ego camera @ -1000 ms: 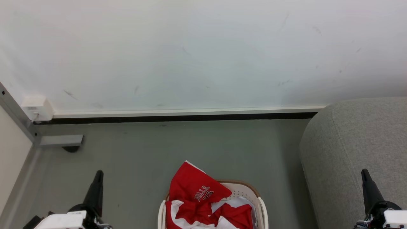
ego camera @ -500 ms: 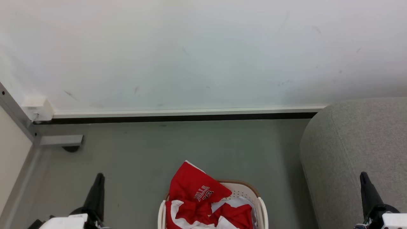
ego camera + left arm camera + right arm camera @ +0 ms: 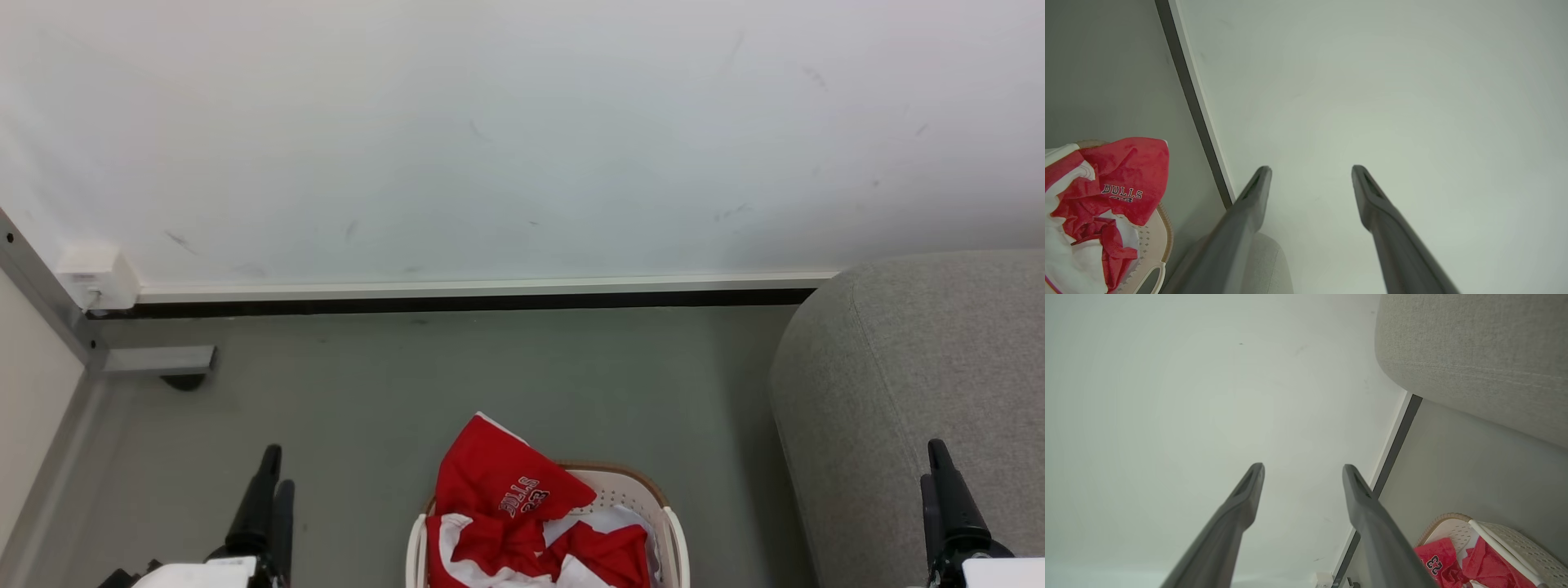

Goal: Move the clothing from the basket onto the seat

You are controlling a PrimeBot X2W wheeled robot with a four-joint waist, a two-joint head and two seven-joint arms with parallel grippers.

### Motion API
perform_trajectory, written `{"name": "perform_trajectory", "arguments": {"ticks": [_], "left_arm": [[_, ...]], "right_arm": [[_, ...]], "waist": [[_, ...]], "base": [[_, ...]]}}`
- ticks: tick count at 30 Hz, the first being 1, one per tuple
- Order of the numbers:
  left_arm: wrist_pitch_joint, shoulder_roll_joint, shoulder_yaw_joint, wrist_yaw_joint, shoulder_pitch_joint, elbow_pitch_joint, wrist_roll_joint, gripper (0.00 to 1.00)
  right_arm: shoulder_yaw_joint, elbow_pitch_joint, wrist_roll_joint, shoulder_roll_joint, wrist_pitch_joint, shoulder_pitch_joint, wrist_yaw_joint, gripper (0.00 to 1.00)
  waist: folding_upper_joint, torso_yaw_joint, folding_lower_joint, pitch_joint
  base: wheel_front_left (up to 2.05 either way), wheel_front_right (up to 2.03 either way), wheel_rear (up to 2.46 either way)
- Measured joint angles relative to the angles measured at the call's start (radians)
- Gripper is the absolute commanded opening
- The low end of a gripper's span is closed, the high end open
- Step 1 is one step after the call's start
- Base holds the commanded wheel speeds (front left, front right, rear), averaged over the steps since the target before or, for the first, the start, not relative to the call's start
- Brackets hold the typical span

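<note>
My left gripper [image 3: 1310,169] stands wide open, its 2 dark fingers well apart with nothing between them, pale wall [image 3: 1392,81] beyond. Same story on the other side: my right gripper [image 3: 1302,468] is spread wide and grips nothing. In the head view both sit low at the bottom corners, fingers pointing up. Between them, on the grey floor [image 3: 367,392], is the basket [image 3: 633,483]. The clothing [image 3: 502,482] is heaped inside it, 1 red fold with the BULLS 23 lettering rising above the brown rim. The seat [image 3: 914,351] is to my right, near the basket but apart from it, and my right gripper hangs over its edge.
</note>
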Motion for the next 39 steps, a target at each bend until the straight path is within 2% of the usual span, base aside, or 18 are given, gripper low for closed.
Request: {"name": "perform_trajectory", "arguments": {"ticks": [20, 31, 39], "left_arm": [[-0.081, 0.0, -0.058, 0.084, -0.002, -0.045, 0.317, 1.0], [-0.122, 0.001, -0.09, 0.123, -0.002, -0.057, 0.571, 1.0], [-0.144, 0.001, -0.105, 0.132, -0.002, -0.049, 0.737, 1.0]], "right_arm": [[0.02, -0.069, -0.479, -0.014, -0.08, 0.018, 0.0, 1.0], [0.047, -0.084, -0.733, -0.03, -0.12, 0.021, 0.0, 1.0], [0.056, -0.092, -0.86, -0.035, -0.146, 0.027, 0.0, 1.0]], "waist": [[0.0, 0.013, 0.0, -0.004], [0.0, 0.019, 0.0, -0.007], [0.0, 0.022, 0.0, -0.01]], "base": [[0.0, 0.0, 0.0], [0.0, 0.0, 0.0], [0.0, 0.0, 0.0]]}}
